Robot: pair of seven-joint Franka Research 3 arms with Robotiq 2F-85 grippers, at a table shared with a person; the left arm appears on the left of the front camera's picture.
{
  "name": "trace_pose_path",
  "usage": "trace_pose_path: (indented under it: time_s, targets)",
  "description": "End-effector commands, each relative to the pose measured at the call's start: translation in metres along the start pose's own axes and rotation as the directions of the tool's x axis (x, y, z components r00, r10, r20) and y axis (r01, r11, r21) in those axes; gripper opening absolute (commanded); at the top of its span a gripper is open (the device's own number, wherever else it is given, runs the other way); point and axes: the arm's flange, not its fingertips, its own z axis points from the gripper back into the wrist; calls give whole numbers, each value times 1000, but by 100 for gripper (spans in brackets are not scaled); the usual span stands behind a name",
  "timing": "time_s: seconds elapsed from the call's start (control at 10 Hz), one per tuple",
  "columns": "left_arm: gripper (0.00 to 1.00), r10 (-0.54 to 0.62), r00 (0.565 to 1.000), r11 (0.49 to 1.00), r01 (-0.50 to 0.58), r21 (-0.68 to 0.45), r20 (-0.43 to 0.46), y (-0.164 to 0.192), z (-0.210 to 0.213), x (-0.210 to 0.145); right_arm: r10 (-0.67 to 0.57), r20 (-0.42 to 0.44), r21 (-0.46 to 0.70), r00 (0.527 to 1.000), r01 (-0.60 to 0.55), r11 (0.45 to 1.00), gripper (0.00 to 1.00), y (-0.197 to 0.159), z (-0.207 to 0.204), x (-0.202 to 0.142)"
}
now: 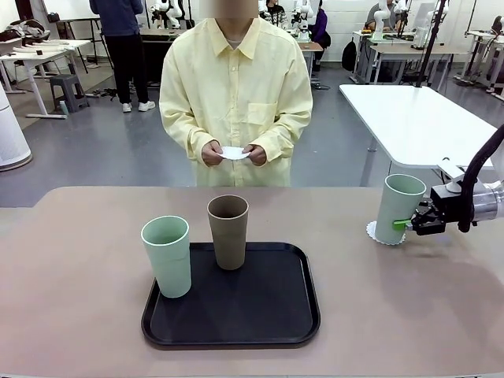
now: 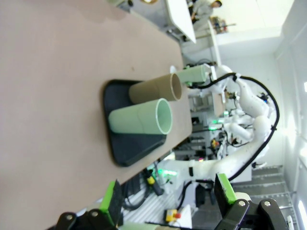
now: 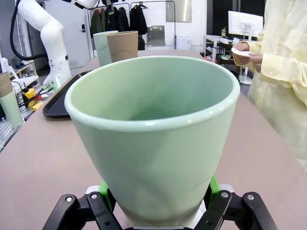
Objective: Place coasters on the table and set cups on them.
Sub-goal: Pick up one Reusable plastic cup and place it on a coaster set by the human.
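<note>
Front view: right gripper (image 1: 411, 224) clamps mint cup (image 1: 399, 208) standing on a doily (image 1: 373, 233), right side of table (image 1: 79, 276); person (image 1: 236, 87) holds 2nd doily (image 1: 233, 153). Left wrist view: left gripper (image 2: 169, 189) spread wide, empty, facing brown cup (image 2: 153, 90) and 2nd mint cup (image 2: 136, 120) on black tray (image 2: 129, 153).

Upright mint cup (image 1: 400, 206) on lacy coaster (image 1: 372, 231)

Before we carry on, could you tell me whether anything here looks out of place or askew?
Nothing is spilled, tipped or damaged. One small thing: the doily peeks out mainly on one side of the green cup held by the right end effector, so that cup may sit off-centre; the other side is hidden.
</note>
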Motion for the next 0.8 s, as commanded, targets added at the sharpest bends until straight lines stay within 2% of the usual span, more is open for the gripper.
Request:
trace_pose_path:
  time_s: [0.0, 0.7]
  targets:
    - [100, -11, 1000, 1000, 11, -16, 6, 0, 0, 1, -13, 25, -8, 1000, 14, 1000, 83, -9, 3, 1]
    - [100, -11, 1000, 1000, 11, -16, 6, 0, 0, 1, -60, 57, -6, 997, 61, 998, 83, -15, 4, -2]
